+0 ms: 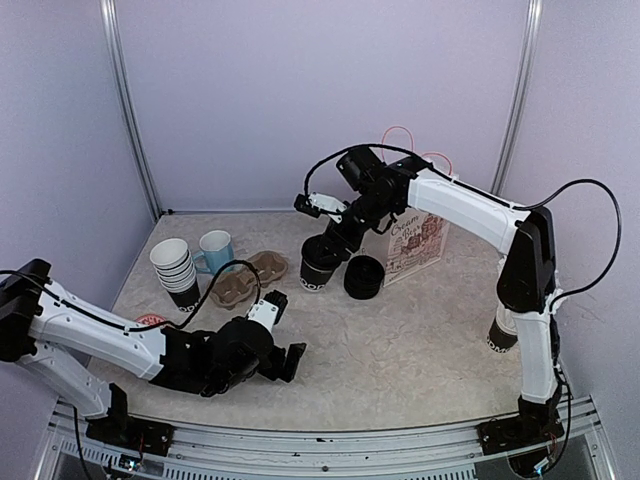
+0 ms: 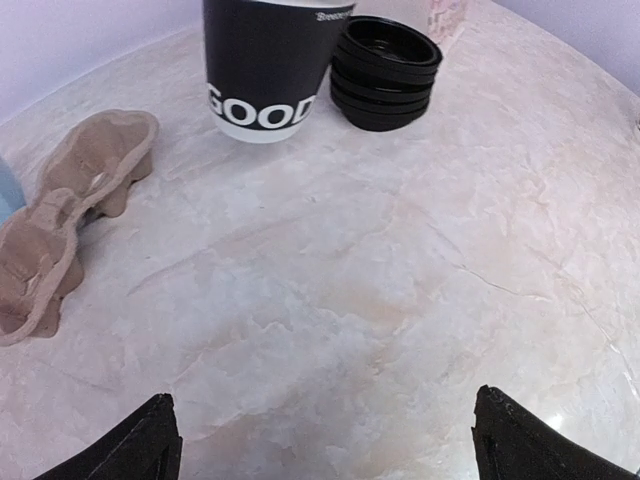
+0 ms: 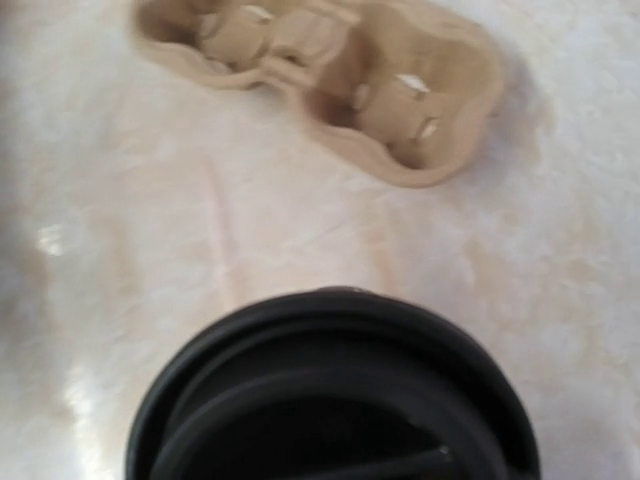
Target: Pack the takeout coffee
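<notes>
1. Table [image 1: 400, 350]: pale marbled top; everything below stands on it.
2. Left gripper [image 2: 320, 432]: low over the near left of the table, claw spread wide, nothing between the fingers; it faces item 8 and item 9.
3. Right gripper [image 1: 337, 245]: reached in from the right, sitting directly over the top of item 8. Its wrist view is filled along the near edge by a black lid [image 3: 330, 400]. No fingers show there, so I cannot tell whether the claw is clamped on it.
4. Paper bag [image 1: 415, 245]: printed, pink handles, upright at the back.
5. Cardboard carrier [image 1: 248, 280]: two wells, left of centre.
6. Stack of lidless cups [image 1: 175, 270]: back left.
7. Blue mug [image 1: 215, 250]: just beside item 6.
8. First takeout cup [image 1: 318, 275]: black, white lettering at the base, centre back, between items 5 and 9.
9. Stack of black lids [image 1: 364, 277]: just right of item 8.
10. Second takeout cup [image 1: 498, 335]: far right, partly behind the right arm.
</notes>
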You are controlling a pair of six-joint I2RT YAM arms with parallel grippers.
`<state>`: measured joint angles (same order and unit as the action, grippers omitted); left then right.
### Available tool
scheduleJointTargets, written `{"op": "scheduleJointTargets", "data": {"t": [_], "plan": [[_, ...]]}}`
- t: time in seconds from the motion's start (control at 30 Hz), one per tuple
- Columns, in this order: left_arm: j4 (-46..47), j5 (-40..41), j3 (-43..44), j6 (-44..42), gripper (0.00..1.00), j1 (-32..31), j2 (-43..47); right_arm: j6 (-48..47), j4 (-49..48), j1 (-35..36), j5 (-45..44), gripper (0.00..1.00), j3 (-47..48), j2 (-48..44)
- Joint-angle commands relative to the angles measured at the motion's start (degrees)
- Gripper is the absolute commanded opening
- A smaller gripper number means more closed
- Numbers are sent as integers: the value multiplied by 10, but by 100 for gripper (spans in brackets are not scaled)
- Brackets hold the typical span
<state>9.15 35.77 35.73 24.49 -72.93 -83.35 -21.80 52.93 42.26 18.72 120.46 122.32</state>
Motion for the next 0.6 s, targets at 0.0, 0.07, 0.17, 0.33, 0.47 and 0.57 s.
{"op": "scheduleJointTargets", "data": {"t": [0.0,0.07,0.17,0.33,0.47,0.57], "plan": [[-66,98,18,76,99,-19,-5,17,4,-3,-39,65,39,35],[-66,99,15,90,99,-23,3,22,4,-4,-47,66,48,48],[-70,90,11,103,99,-24,16,24,2,-5,-58,67,57,62],[-59,92,-6,111,98,-25,47,28,0,-10,-59,68,73,87],[-49,137,-18,93,99,-45,81,30,-3,-12,-60,73,81,97],[-106,192,-7,148,99,-46,98,32,-6,-15,-60,77,87,102]]}}
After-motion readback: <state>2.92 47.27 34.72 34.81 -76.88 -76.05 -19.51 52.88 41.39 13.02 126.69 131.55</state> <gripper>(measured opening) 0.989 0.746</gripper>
